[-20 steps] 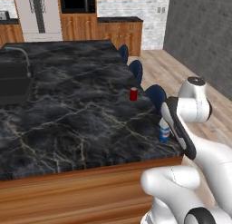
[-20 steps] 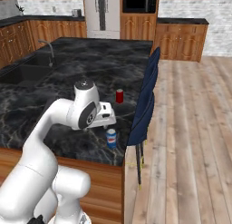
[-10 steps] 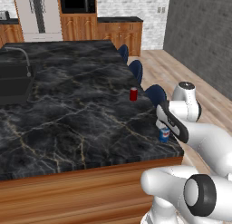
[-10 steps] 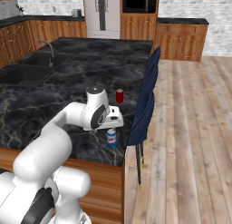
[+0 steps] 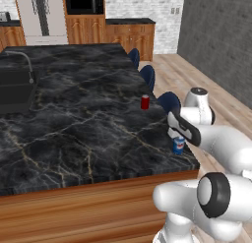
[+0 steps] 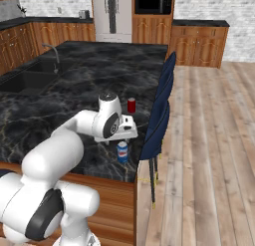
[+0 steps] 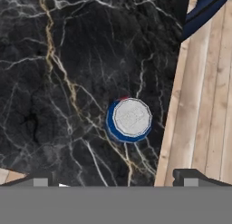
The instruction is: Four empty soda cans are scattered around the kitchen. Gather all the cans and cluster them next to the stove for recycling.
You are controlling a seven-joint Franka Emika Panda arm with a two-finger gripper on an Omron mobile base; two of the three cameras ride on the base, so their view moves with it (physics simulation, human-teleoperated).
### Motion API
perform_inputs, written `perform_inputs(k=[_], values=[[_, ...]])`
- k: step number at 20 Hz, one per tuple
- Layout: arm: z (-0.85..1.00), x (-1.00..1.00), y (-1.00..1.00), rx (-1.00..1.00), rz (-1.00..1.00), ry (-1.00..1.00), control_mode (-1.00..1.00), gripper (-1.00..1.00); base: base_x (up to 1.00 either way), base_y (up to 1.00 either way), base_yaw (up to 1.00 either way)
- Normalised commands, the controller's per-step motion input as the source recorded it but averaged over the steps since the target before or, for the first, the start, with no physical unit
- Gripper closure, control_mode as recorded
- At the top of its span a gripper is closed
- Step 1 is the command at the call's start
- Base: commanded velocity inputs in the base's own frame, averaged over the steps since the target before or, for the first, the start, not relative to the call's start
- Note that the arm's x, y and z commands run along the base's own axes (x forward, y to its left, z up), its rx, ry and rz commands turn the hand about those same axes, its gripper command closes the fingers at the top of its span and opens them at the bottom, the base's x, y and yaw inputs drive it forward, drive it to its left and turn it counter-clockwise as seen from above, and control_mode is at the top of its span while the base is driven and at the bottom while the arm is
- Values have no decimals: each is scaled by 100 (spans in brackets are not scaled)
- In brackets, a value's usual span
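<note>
A blue and white soda can stands upright on the black marble island, close to its edge, and shows its silver top from above. My gripper hangs above it, open, with fingertips wide apart and nothing between them. From the base, the hand hovers just over this can. A red soda can stands farther along the same edge. In the right base view the blue can sits below the gripper, with the red can behind. The stove is out of view.
Blue chairs stand against the island's edge beside the cans, over wooden floor. A sink with faucet lies at the island's far left. A black microwave and fridge stand along the back wall.
The arm's elbow has swung higher while the hand has shifted slightly and stays over the blue can. The jaws stay open. Neither can has moved.
</note>
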Motion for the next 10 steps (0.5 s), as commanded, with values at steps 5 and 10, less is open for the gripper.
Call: perform_inputs(k=[5,10], values=[[-25,16,0,0,0,0,-100,-100,0,0,0],[-24,38,-2,0,0,0,-100,-100,0,0,0]])
